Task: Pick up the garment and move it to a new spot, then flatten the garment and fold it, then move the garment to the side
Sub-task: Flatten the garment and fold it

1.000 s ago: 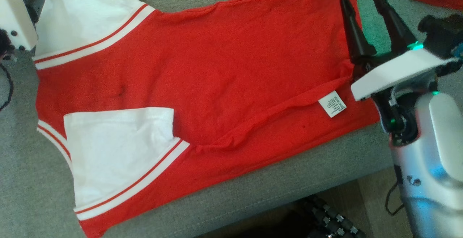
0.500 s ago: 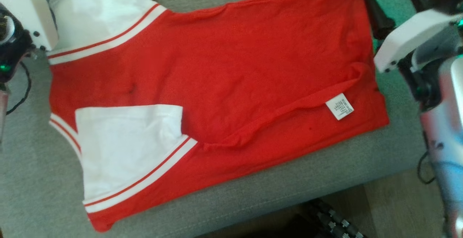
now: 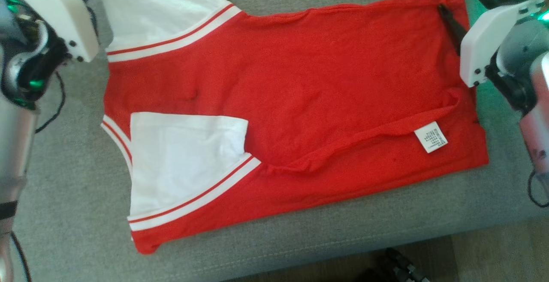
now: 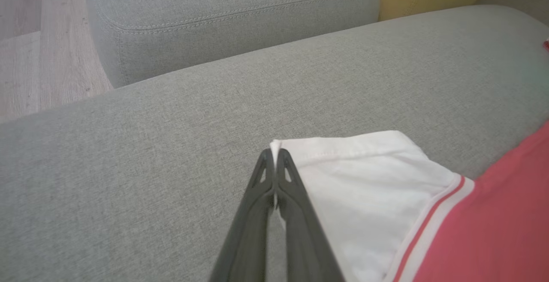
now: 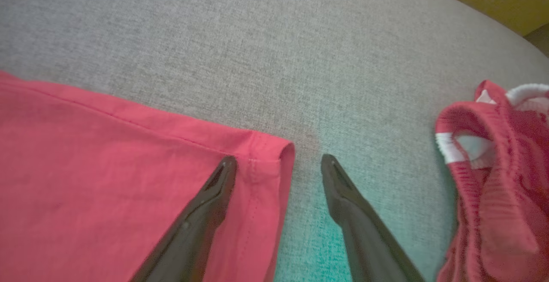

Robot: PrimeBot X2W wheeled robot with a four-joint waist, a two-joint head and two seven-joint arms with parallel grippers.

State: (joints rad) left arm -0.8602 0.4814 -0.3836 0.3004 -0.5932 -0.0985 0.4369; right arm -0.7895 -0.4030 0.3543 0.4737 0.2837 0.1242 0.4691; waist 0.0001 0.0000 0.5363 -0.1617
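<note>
Here, the red garment (image 3: 300,102) lies spread on the grey sofa (image 3: 64,209), its near edge apparently folded in already, with the fold step in hand. The left pincer (image 4: 274,158) is clenched on the far white sleeve (image 4: 364,175) at its corner. The right pincer (image 5: 279,158) stands released, straddling the far right hem corner (image 5: 266,147). Next, seemingly, it must close there so both can draw the far edge nearward.
</note>
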